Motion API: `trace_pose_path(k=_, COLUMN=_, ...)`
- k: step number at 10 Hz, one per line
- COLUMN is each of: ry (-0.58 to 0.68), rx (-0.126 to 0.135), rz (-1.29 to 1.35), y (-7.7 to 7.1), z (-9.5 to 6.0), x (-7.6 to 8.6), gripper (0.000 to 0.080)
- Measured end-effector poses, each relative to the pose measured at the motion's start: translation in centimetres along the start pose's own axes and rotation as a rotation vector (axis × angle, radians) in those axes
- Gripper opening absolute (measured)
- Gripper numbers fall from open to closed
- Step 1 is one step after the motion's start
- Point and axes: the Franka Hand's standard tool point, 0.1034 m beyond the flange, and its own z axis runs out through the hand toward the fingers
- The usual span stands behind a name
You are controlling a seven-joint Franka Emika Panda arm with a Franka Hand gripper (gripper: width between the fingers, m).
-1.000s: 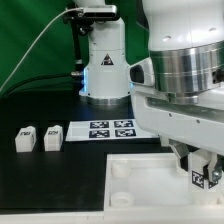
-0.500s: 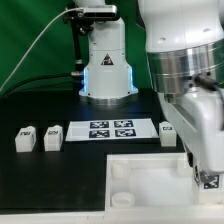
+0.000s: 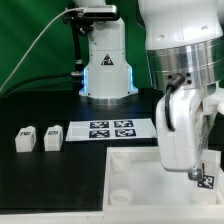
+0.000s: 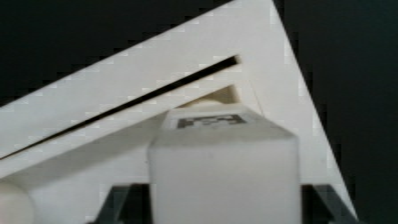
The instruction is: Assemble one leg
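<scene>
My gripper is shut on a leg, a small white blocky post with a black-and-white tag on its face. It holds the leg low over the right part of the white tabletop, near a corner. In the wrist view the leg fills the middle between the dark fingers, with the tabletop's corner rim behind it. Two more legs stand on the black table at the exterior view's left.
The marker board lies flat behind the tabletop. The arm's white base stands at the back. A round socket shows in the tabletop's near corner. The table is black, with a green backdrop behind.
The wrist has turned and the gripper with the leg has shifted slightly toward the exterior view's left, at about the same height over the tabletop. A leg seen by the marker board half a second ago is now hidden.
</scene>
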Motion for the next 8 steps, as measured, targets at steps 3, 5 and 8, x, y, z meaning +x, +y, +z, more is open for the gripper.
trace_pose_path(k=3, ry=0.001, rx=0.003, rz=0.014, y=0.1, z=0.0, x=-0.2, gripper=0.0427)
trace_pose_path(k=5, ry=-0.016, rx=0.013, rz=0.001, y=0.8, z=-1.5, x=-1.3, gripper=0.0559)
trace_pose_path(k=8, ry=-0.017, rx=-0.002, rz=-0.011, y=1.4, z=-1.7, x=-1.9, gripper=0.0646)
